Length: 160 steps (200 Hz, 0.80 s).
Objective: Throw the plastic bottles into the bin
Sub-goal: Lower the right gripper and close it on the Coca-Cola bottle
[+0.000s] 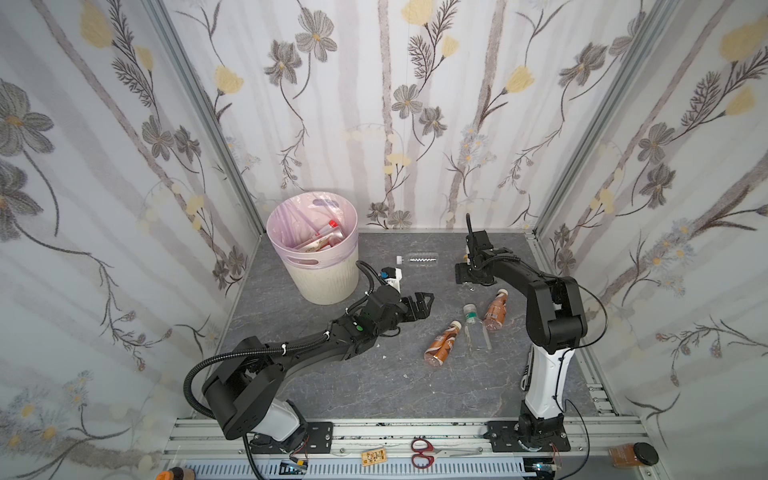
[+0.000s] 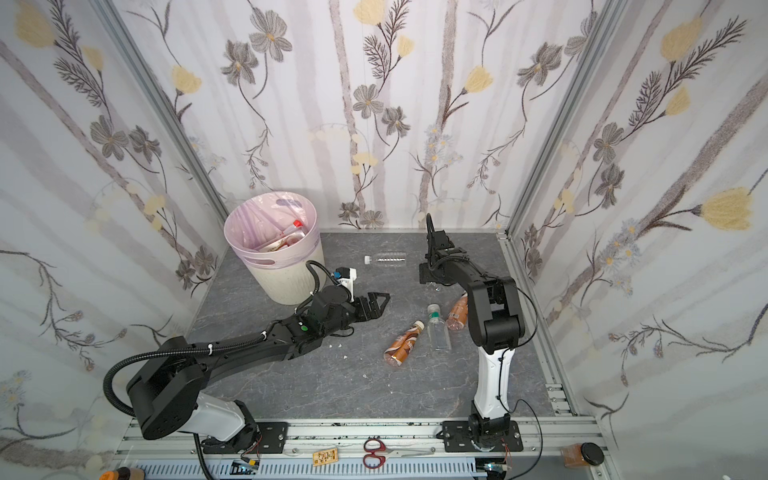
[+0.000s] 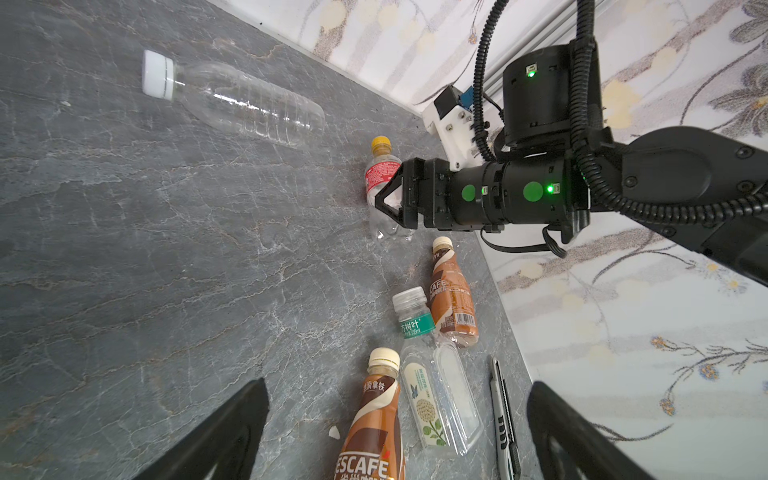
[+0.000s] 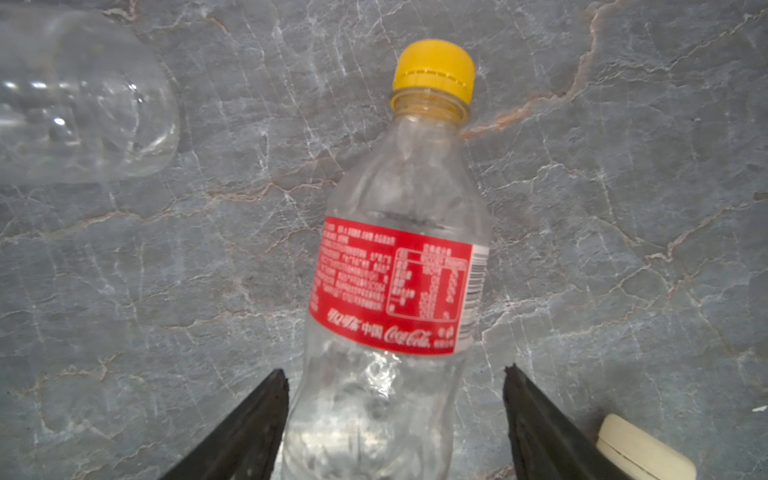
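Red-handled scissors (image 1: 422, 452), front rail (image 1: 457, 432). L gripper (image 1: 429, 306) wide open, empty. R gripper (image 4: 395, 374) part-open astride yellow-capped clear plastic bottle (image 4: 399, 286), back-right; grey worktop (image 1: 374, 386) front-centre bare.

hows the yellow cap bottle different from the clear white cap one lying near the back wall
The yellow-cap bottle has a red label; the white-cap bottle has none. The yellow-cap bottle lies between the open fingers of the right gripper; the white-cap bottle lies free, no gripper around it. Both are clear, look empty and lie on their sides on the table.
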### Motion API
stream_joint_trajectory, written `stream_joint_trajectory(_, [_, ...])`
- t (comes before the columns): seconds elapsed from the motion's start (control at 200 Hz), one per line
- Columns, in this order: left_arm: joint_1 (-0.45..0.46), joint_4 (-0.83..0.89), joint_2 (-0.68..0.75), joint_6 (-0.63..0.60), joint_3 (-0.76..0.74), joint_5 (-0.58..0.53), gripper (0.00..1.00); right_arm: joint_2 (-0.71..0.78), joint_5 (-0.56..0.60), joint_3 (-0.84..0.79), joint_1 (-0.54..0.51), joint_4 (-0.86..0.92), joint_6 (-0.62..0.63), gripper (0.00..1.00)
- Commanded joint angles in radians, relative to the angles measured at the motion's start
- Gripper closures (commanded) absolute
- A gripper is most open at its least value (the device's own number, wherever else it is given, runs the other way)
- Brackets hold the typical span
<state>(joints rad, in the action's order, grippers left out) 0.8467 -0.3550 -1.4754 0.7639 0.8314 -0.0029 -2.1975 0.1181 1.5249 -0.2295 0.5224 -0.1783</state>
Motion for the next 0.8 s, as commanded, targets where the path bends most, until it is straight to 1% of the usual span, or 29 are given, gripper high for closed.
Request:
stream_joint_trajectory(0.0, [-0.002, -0.028, 0.009, -0.009, 0.000, -0.005, 0.00, -0.009, 0.028, 0.015, -0.005, 0.014, 0.000, 0.21])
stream_joint_trajectory(0.215, [-0.011, -0.029, 0.007, -0.021, 0.006, 0.005, 0.00, -0.046, 0.037, 0.063, -0.012, 0.050, -0.011, 0.29])
stream_joint_trajectory(0.33, [-0.021, -0.028, 0.022, -0.030, -0.001, 0.010, 0.00, -0.056, 0.038, 0.076, -0.014, 0.063, -0.015, 0.31])
stream_joint_trajectory(0.545, [-0.041, -0.028, 0.031, -0.037, -0.007, 0.022, 0.00, -0.069, 0.040, 0.078, -0.019, 0.085, -0.012, 0.40])
stream_joint_trajectory(0.694, [-0.045, -0.029, 0.035, -0.041, -0.006, 0.026, 0.00, -0.068, 0.052, 0.070, -0.020, 0.097, -0.008, 0.41])
stream_joint_trajectory(0.794, [-0.049, -0.028, 0.036, -0.044, -0.006, 0.027, 0.00, -0.073, 0.049, 0.070, -0.024, 0.111, 0.001, 0.44])
